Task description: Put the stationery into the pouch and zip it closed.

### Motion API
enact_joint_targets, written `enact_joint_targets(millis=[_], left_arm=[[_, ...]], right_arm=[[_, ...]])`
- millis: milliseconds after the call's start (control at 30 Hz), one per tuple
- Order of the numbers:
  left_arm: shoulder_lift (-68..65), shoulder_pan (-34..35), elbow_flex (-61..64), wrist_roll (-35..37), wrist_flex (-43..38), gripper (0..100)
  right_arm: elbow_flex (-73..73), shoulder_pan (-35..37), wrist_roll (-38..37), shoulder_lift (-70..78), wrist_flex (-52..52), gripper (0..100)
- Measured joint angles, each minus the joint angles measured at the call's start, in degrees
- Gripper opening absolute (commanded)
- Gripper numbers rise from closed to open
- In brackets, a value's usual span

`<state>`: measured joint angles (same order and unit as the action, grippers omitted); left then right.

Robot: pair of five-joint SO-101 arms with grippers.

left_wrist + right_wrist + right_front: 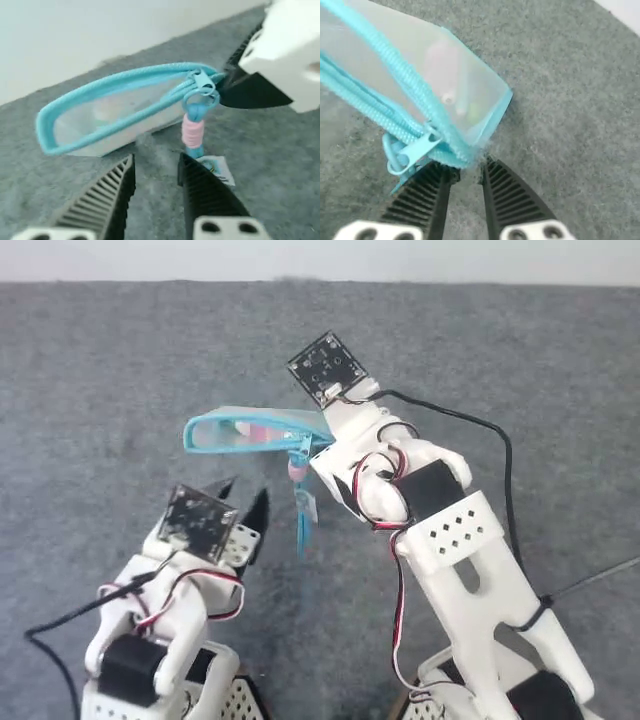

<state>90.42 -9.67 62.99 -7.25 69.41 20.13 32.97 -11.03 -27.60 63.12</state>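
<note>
The translucent pouch [225, 435] [115, 112] [375, 55] with light-blue trim hangs from my right gripper above the table, its zip partly open along the top. Pale pink stationery [451, 75] shows through its wall. My right gripper [318, 445] [469, 169] is shut on the pouch's end seam, just beside the zipper pull [412, 150] [202, 82]. A pink charm [192, 131] and a blue strap with a tag [303, 505] hang from the pull. My left gripper [245, 492] [156, 159] is open with nothing in it, a little in front of the pouch and close to the hanging charm.
Grey carpet-like mat [120, 360] covers the table, with a white wall [75, 35] behind the far edge. Open room lies to the left of and beyond the pouch. The right arm's black cable [500, 450] loops over the mat.
</note>
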Motion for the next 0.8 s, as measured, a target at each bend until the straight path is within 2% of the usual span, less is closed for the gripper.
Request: enact_joint_targets(millis=[367, 633, 800], left_arm=[[-5.3, -2.5, 0.5, -1.8, 0.0, 25], [-8.2, -2.5, 5.1, -3.7, -3.2, 25], [-8.3, -2.5, 7.4, -3.7, -6.2, 19]], right_arm=[[0.0, 5.6, 0.0, -0.4, 2.7, 0.8], [0.0, 7.6, -0.8, -8.4, 3.5, 0.8], [2.3, 8.0, -2.5, -10.7, 3.5, 0.8]])
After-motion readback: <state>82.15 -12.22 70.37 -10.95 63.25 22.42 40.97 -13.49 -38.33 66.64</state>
